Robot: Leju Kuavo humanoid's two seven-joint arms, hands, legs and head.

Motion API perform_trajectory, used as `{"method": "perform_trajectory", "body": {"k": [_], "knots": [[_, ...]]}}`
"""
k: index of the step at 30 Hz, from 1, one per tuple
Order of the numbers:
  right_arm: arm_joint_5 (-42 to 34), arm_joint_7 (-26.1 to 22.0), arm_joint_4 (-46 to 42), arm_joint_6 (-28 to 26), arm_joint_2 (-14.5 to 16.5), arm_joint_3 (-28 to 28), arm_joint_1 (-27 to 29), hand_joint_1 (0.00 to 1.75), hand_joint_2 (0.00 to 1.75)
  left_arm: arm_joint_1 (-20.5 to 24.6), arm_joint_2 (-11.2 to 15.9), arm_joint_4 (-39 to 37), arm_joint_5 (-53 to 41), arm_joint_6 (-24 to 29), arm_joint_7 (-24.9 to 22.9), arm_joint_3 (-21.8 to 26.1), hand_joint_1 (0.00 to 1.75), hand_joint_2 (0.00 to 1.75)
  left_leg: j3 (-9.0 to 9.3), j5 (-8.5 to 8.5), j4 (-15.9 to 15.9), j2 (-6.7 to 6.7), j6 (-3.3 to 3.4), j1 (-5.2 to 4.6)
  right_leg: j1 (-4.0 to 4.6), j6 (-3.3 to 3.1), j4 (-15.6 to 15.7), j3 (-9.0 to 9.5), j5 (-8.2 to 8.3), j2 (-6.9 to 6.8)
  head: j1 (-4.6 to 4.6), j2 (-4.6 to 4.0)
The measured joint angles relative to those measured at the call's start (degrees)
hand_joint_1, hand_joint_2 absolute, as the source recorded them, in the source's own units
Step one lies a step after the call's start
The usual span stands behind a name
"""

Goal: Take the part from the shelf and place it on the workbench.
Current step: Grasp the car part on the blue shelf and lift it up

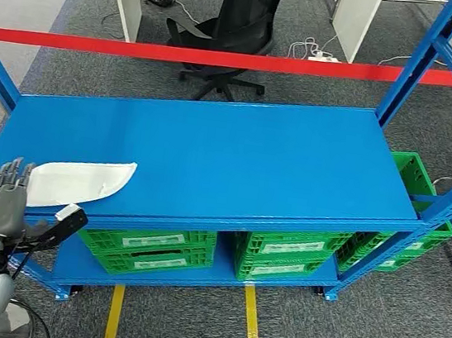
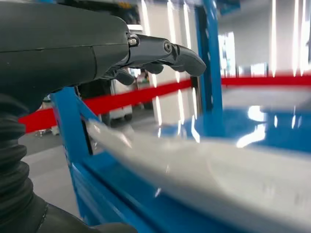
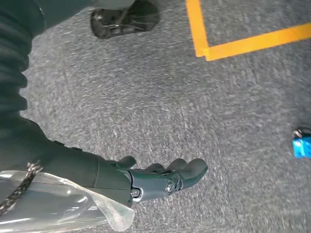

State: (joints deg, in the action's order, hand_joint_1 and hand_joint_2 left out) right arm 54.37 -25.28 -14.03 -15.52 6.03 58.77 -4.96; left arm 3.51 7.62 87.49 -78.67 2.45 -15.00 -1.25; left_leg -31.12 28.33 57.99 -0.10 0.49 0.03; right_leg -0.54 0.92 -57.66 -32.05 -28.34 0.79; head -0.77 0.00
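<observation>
While left hand [image 1: 0,199] hovers open beside part [image 1: 80,182] on shelf [image 1: 226,152], nothing is gripped; part may be pushed away.

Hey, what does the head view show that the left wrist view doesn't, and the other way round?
Head view alone: green crates on the lower shelf, a black office chair, yellow floor tape.
Left wrist view alone: a close look under the left hand's fingers, held apart above the part with a gap between.
Both: the left hand, the white part lying on the blue shelf, the red barrier tape.
</observation>
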Motion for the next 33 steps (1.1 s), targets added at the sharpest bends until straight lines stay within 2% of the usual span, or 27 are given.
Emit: {"method": "perform_trajectory", "body": {"k": [9, 27, 31, 33], "knots": [[0.74, 0.56, 0.01, 0.00, 0.21, -0.50, -0.31, 0.00, 1.75, 5.87, 0.01, -8.10, -0.11, -0.28, -0.01, -0.23, 0.00, 1.75, 0.01, 0.00, 0.00, 0.00, 0.00, -0.02, -0.01, 0.01, -0.02, 0.01, 0.01, 0.03, -0.02, 0.00], [0.90, 0.71, 0.03, 0.01, 0.28, -0.53, -0.51, 0.00, 1.75, 7.90, -0.01, -11.11, -0.08, -0.31, 0.01, -0.49, 0.00, 1.75, 0.05, -0.20, -0.01, -0.04, 0.03, -0.03, -0.02, -0.01, -0.01, 0.09, 0.12, -0.06, -0.02, 0.00], [1.20, 0.73, 0.07, 0.14, 0.28, -0.67, -0.70, 0.00, 1.75, 8.41, -0.02, -11.88, 0.08, -0.08, 0.82, -0.76, 1.73, 1.75, 0.06, -0.26, -0.01, -0.06, 0.04, -0.03, -0.02, 0.02, -0.01, 0.09, 0.17, -0.09, -0.01, 0.00], [1.46, 0.73, 0.09, 0.25, 0.28, -0.95, -0.80, 0.00, 1.75, 8.52, -0.07, -12.44, 0.55, 0.93, 2.64, -1.17, 1.75, 1.75, 0.04, -0.32, -0.01, -0.07, 0.06, -0.03, -0.02, 0.04, -0.01, 0.06, 0.21, -0.13, -0.02, 0.00]]}}
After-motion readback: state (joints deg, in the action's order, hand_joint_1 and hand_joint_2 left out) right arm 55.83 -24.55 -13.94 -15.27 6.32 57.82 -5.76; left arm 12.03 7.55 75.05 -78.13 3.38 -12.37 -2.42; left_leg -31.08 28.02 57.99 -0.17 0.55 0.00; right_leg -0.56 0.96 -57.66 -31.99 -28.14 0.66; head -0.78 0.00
